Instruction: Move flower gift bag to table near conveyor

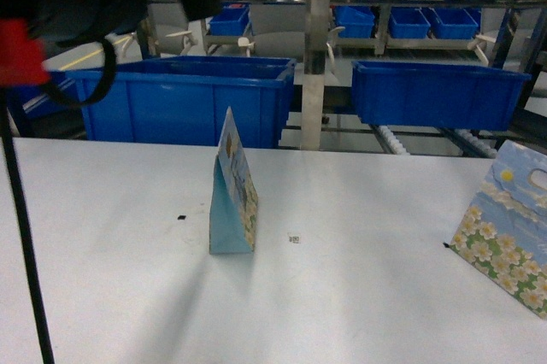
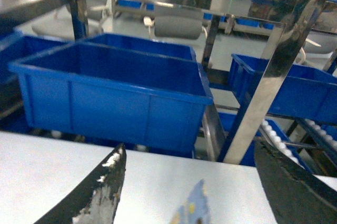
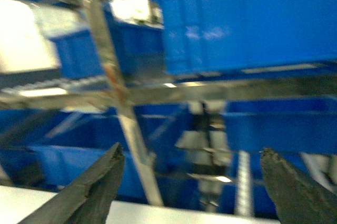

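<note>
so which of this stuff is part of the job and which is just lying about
Job:
- flower gift bag, upright mid-table
- table
- conveyor
- left tool, open above the bag's tip

Lying about:
- daisy bag, right edge
- blue bins

I'm working in what looks like a warehouse or factory sorting line. Across the upper half of my head view runs a stainless-steel conveyor (image 1: 318, 48) rack with rows of small white rollers (image 1: 395, 138), carrying 2 large blue plastic bins (image 1: 184, 99) up front and smaller blue ones on the shelf behind. A plain white table (image 1: 111, 296) fills the lower half, butted against that rack.
</note>
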You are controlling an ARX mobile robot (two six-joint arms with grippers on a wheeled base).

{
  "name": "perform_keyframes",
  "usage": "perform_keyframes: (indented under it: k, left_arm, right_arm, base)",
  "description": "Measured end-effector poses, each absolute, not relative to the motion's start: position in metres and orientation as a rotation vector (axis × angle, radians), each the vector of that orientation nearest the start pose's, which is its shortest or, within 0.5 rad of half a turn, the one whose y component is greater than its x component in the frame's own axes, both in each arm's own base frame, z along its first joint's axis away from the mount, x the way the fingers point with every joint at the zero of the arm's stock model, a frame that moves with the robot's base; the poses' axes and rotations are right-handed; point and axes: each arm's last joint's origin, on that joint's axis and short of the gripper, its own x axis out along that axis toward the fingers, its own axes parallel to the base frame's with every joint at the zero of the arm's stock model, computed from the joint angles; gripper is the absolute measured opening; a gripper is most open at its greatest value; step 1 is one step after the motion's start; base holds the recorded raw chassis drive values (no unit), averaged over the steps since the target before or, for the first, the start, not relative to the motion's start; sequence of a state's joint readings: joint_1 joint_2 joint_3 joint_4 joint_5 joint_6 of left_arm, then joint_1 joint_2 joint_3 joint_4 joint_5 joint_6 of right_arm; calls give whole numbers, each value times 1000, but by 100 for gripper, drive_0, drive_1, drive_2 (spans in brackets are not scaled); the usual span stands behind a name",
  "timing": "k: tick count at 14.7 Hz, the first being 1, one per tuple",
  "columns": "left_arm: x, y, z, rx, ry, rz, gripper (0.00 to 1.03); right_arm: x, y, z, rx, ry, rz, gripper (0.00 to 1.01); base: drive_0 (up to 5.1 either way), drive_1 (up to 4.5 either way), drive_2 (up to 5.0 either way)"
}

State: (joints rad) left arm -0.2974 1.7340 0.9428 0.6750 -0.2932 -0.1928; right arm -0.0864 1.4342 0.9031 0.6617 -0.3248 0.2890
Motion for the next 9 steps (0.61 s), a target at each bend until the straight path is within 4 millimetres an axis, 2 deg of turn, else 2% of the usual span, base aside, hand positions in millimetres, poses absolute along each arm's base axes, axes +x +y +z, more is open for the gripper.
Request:
perform_keyframes:
  k: [1,2,3,5,6,7,9]
  left_arm:
    - [337,-81,215,-94,43,5,60]
    - [317,-64,215,-66,-15,20,47]
    - [296,-54,214,-49,-39,20,35]
    - [264,-42,195,-17,6,-6,9]
    - [251,-36,187,-11,25,-5,2]
    - [232,-26,186,-15,7,3,2]
    - [214,-19,182,-15,7,8,2]
  right_arm:
    - [296,-16,290,160,-40,101,67]
    - [279,-16,275,88,-40,26,54]
    - [266,-15,259,46,-23,2,42]
    - [239,-7,231,19,10,-6,16]
    - [227,-1,225,12,1,3,3]
    - [212,0,216,5,-7,9,2]
    - [196,0,203,5,9,6,2]
  base:
    - [0,0,0]
    - [0,0,0]
    - [0,0,0]
    - [0,0,0]
    - [0,0,0]
    - [0,0,0]
    - [0,0,0]
